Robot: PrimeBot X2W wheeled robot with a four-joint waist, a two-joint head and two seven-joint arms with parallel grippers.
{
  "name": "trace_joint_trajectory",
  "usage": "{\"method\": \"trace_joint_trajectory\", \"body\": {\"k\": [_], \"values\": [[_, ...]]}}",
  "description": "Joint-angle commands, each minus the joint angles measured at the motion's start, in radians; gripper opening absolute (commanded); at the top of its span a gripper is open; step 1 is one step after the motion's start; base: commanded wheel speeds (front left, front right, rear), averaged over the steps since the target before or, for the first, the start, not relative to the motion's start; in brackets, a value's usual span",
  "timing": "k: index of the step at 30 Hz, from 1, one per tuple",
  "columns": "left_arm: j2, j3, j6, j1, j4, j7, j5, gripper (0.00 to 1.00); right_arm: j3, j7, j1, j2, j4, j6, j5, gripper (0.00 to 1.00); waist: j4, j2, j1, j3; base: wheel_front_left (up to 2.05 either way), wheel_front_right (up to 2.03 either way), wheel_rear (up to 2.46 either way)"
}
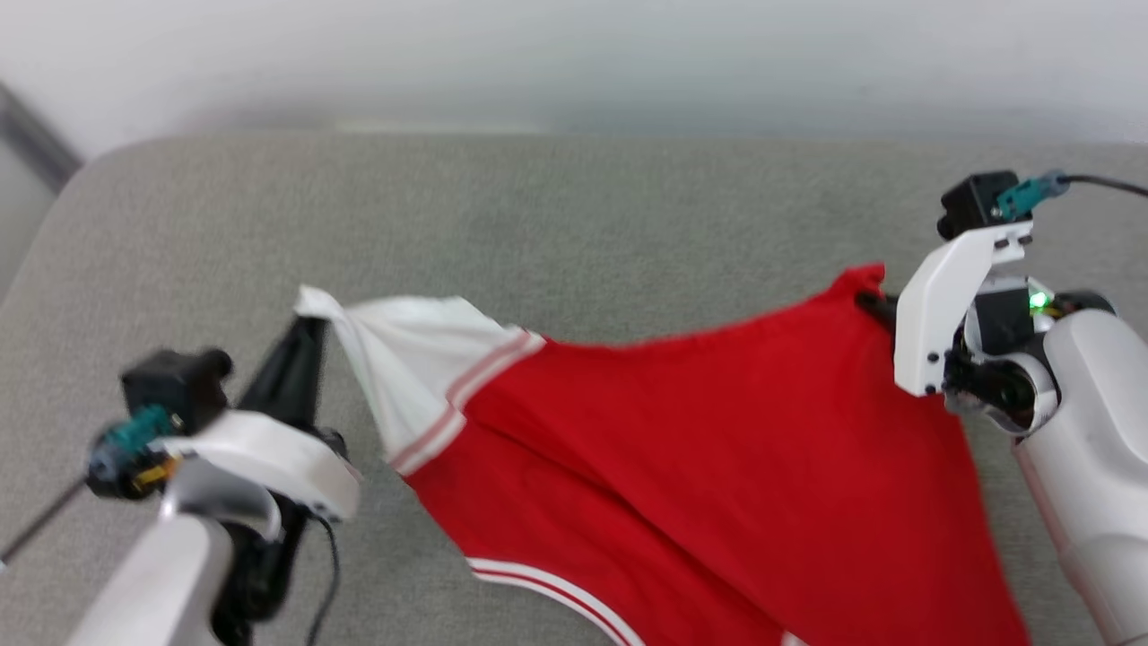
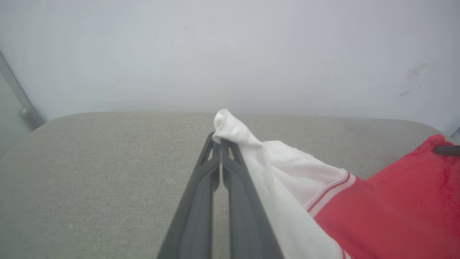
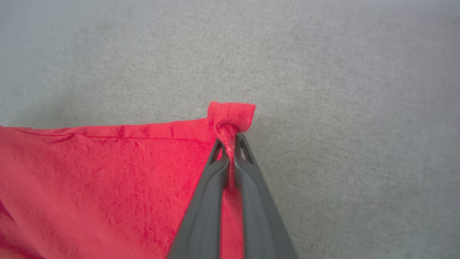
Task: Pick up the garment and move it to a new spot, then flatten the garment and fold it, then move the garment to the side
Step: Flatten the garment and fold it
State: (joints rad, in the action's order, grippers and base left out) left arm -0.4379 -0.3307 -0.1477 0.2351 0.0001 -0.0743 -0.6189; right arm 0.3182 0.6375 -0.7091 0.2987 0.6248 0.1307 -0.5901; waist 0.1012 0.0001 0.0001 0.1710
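The jersey [image 1: 717,449] is red, with a white corner piece [image 1: 404,359] and red-and-white stripes [image 1: 489,381]. It is stretched out between the two grippers, over the grey worktop [image 1: 574,206].

The left gripper [image 1: 309,325] has its jaws shut tight on the tip of the white corner. In the left wrist view the two dark fingers [image 2: 201,201] press together. The white cloth pokes out over their tips and drops down on their right side.

The right gripper [image 1: 872,303] has its jaws shut on the red corner at the other end. In the right wrist view a little red fold sticks out past the tips, and red cloth is squeezed in the thin gap between them.

The top edge of the jersey runs from one gripper to the other with a small dip. The rest hangs down toward the robot. Its bottom part runs out of the head view, so I cannot tell if it touches the worktop. A pale wall [image 1: 574,54] stands behind.
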Motion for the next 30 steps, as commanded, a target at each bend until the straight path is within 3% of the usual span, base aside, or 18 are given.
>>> {"method": "trace_joint_trajectory", "body": {"k": [1, 7, 13, 21, 30], "values": [[-0.02, 0.014, 0.008, 0.045, 0.016, 0.003, 0.006, 0.0, 0.007, -0.045, -0.026, 0.002, 0.003, 0.0, 0.006, 0.0, -0.038, -0.0001, -0.0001, -0.061, 0.0, 0.0, 0.0], [-0.035, 0.056, 0.049, 0.215, 0.137, 0.005, -0.022, 0.0, 0.035, -0.201, -0.114, -0.004, 0.032, 0.0, 0.019, 0.0, -0.082, -0.0001, -0.0001, -0.092, 0.0, 0.0, 0.0], [-0.036, 0.07, 0.1, 0.447, 0.302, -0.001, -0.024, 0.0, 0.043, -0.324, -0.259, -0.012, 0.085, 0.0, 0.04, 0.0, -0.109, -0.0001, -0.0001, -0.051, 0.0, 0.0, 0.0], [-0.058, 0.068, 0.146, 0.821, 0.447, -0.032, 0.032, 0.0, 0.001, -0.47, -0.554, -0.015, 0.131, 0.0, 0.073, 0.0, -0.129, -0.0001, -0.0001, 0.101, 0.0, 0.0, 0.0], [-0.097, 0.065, 0.178, 1.195, 0.512, -0.03, 0.092, 0.0, -0.032, -0.543, -0.856, 0.0, 0.143, 0.0, 0.115, 0.0, -0.127, -0.0001, -0.0001, 0.288, 0.0, 0.0, 0.0]]}}
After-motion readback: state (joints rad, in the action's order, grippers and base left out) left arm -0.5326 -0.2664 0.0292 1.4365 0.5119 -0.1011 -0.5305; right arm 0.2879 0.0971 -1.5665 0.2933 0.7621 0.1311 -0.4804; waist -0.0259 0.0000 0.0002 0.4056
